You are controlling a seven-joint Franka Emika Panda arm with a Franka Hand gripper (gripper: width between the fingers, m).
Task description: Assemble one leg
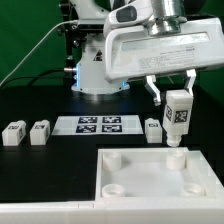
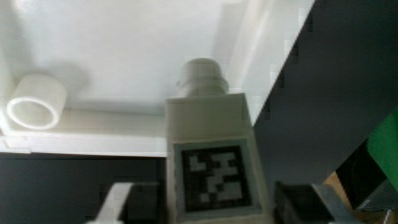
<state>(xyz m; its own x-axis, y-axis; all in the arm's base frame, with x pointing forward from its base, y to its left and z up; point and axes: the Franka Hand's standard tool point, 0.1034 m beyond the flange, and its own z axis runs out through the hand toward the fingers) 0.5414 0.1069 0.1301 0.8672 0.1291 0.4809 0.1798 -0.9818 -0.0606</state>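
White tagged leg [image 1: 178, 115] upright, aloft, peg down.

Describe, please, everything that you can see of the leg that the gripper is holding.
The leg is a small white block, plastic by its look, with a black-and-white square tag on its face and a rounded peg at its lower end. It hangs upright, clamped near its top between the fingers of the gripper, peg down. It sits over the far edge of the white panel, close above a round socket. The peg does not touch the panel.
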